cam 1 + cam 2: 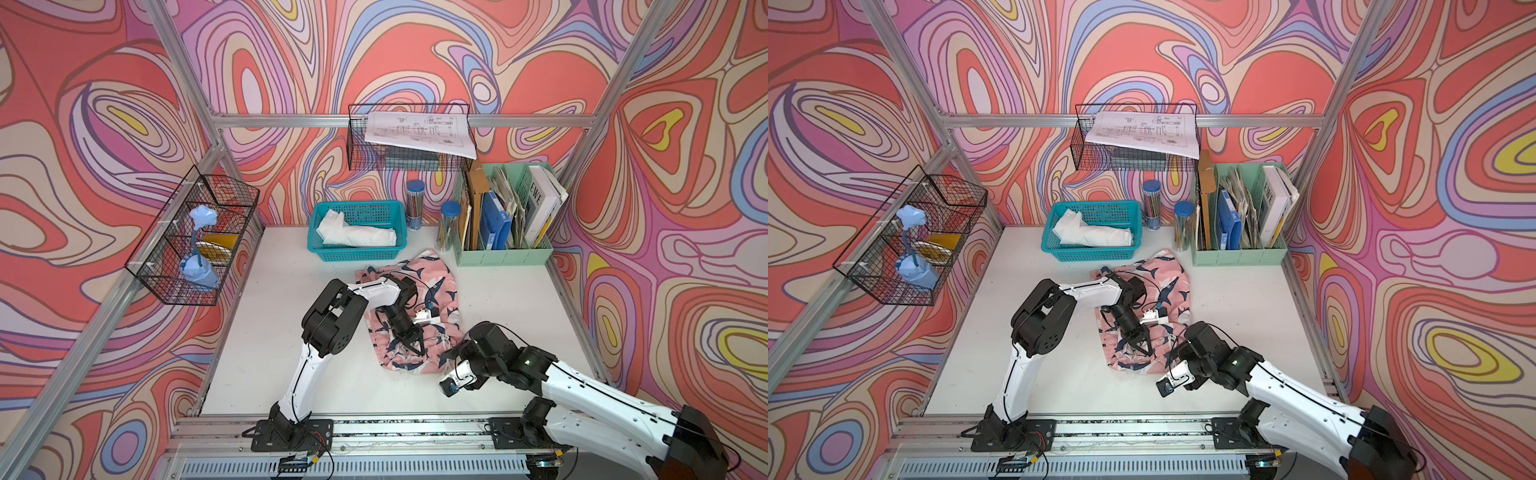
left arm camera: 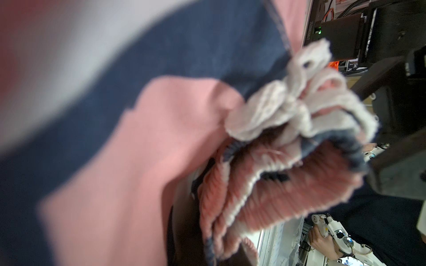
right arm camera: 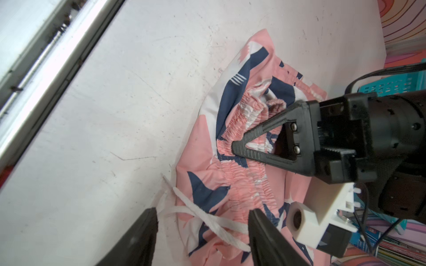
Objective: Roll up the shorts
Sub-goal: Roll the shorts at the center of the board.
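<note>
1. We count one pair of shorts [image 1: 446, 291], a left hand [image 1: 411, 348] and a right hand [image 3: 201, 210], one teal basket [image 1: 357, 252] holding one white cloth [image 1: 357, 235], a left wire basket [image 1: 164, 232] and a back wire basket [image 1: 361, 153], two blue-lidded tubes [image 1: 414, 208], and one green file organiser [image 1: 503, 257].
2. The shorts lie crumpled and unrolled on the tabletop [image 1: 291, 353]. In both top views they sit near the centre, just below the teal basket and to the lower left of the organiser.
3. The left hand is pressed together on the gathered waistband [image 3: 242, 184], pinching a bunched fold of it.
4. The right hand's fingers are spread at the lower edge of the right wrist view. The white drawstring [image 3: 200, 214] lies loose between them, and nothing is gripped.
5. In the top views the right hand's fingers are partly hidden under its own wrist; only the right wrist view shows their spread. The left wrist view is filled by blurred pink and navy cloth, with the ruffled waistband sharp at centre right.
6. The tabletop is white, and the right wrist view shows it scuffed. An aluminium frame [image 1: 291, 120] borders it, and the walls [image 1: 124, 124] carry swirling red, lilac and yellow patterns.
</note>
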### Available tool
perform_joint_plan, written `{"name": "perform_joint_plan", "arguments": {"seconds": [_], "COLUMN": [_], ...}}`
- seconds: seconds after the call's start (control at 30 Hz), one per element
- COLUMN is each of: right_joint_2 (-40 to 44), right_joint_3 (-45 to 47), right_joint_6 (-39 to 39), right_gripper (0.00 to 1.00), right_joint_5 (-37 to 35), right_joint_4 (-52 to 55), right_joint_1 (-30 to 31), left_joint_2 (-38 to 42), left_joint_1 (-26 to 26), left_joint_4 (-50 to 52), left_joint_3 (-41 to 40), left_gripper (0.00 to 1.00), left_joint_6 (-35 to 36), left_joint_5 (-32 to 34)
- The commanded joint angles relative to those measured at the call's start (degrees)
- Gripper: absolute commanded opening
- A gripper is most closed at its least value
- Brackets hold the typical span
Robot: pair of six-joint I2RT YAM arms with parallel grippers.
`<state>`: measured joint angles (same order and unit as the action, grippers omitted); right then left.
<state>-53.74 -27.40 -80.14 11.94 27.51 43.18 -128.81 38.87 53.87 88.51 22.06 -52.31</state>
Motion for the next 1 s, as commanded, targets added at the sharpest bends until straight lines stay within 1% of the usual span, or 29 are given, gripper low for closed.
{"name": "perform_joint_plan", "arguments": {"seconds": [0.0,0.17,0.23,0.33,0.5,0.67,0.8,0.87,0.97], "right_joint_2": [-3.51,-9.05,-9.34,-9.32,-10.46,-14.12,-16.38,-17.56,-18.41], "right_joint_3": [-0.31,-0.50,1.15,3.64,4.37,3.41,3.53,2.98,3.32], "right_joint_6": [-1.87,-2.35,-1.54,-0.81,-1.29,-0.03,1.59,2.07,2.18], "right_gripper": [0.65,0.65,0.67,0.75,0.75,0.72,0.70,0.67,0.59], "right_joint_5": [0.21,-0.39,-1.04,-3.37,-6.69,-8.07,-9.10,-10.08,-10.94], "right_joint_4": [-3.61,-5.99,-9.12,-14.80,-16.02,-16.76,-19.99,-20.50,-20.89], "right_joint_1": [0.33,0.24,0.24,0.22,0.24,0.24,0.24,0.22,0.23], "left_joint_2": [-1.22,-1.00,-1.26,-1.22,-1.46,-1.62,-1.62,-1.53,-1.44], "left_joint_1": [-0.64,-0.64,-0.64,-0.64,-0.63,-0.59,-0.60,-0.64,-0.59], "left_joint_4": [2.16,2.35,2.75,2.74,2.80,2.90,3.08,3.10,3.15], "left_joint_3": [0.61,0.52,0.72,0.69,0.73,0.77,0.73,0.73,0.65], "left_gripper": [0.00,0.00,0.00,0.00,0.00,0.00,0.00,0.00,0.00], "left_joint_6": [1.23,1.40,1.48,1.67,1.66,1.63,1.91,1.90,2.12], "left_joint_5": [2.33,2.71,2.78,2.68,2.53,2.07,1.99,1.96,1.83]}}
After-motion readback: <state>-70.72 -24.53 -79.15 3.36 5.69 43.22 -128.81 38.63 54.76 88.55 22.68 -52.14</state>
